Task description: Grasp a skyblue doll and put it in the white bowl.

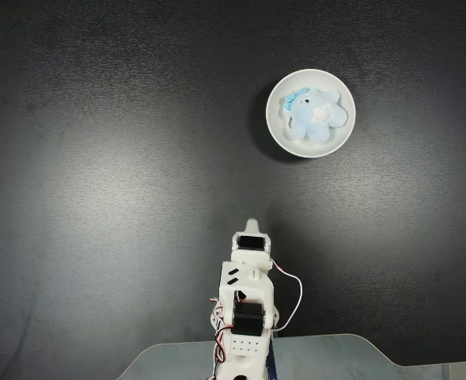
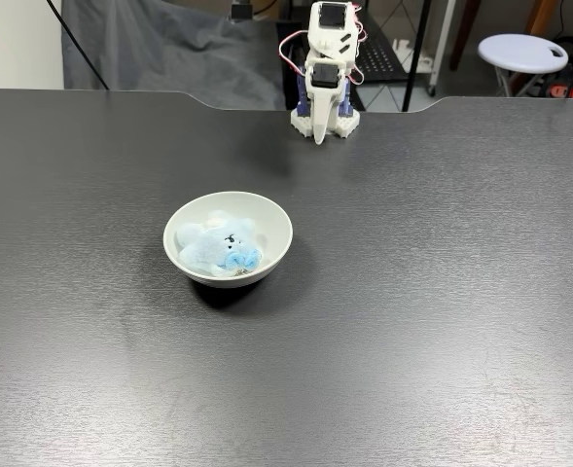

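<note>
The skyblue doll (image 1: 316, 115) lies inside the white bowl (image 1: 282, 136) at the upper right of the overhead fixed view. From the front fixed view the doll (image 2: 214, 247) fills the bowl (image 2: 278, 230), its turquoise trim toward the camera. My arm is folded back over its base at the table's edge, well apart from the bowl. The gripper (image 1: 251, 225) points at the table with its fingers together and nothing between them. In the front fixed view the gripper (image 2: 320, 136) hangs tip down in front of the base.
The table (image 2: 442, 292) is matt black and wide, with bare surface on every side of the bowl. Behind its far edge hang a grey cloth (image 2: 169, 49) and stand a round stool (image 2: 521, 49) and some dark stands. Red and white cables (image 1: 294, 293) loop beside the arm.
</note>
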Tool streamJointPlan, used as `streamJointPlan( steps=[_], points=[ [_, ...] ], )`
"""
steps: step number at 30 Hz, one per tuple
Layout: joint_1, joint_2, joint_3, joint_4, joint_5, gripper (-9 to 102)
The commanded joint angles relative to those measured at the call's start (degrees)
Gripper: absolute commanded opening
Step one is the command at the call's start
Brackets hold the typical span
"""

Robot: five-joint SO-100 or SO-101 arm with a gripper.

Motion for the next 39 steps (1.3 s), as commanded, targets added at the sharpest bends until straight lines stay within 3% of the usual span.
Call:
streamJointPlan(
  steps=[1, 39],
  points=[
    [-0.79, 0.35, -0.44, 0.18, 0.70, -1],
    [-3.52, 0.26, -0.62, 0.18, 0.62, -1]
  ],
)
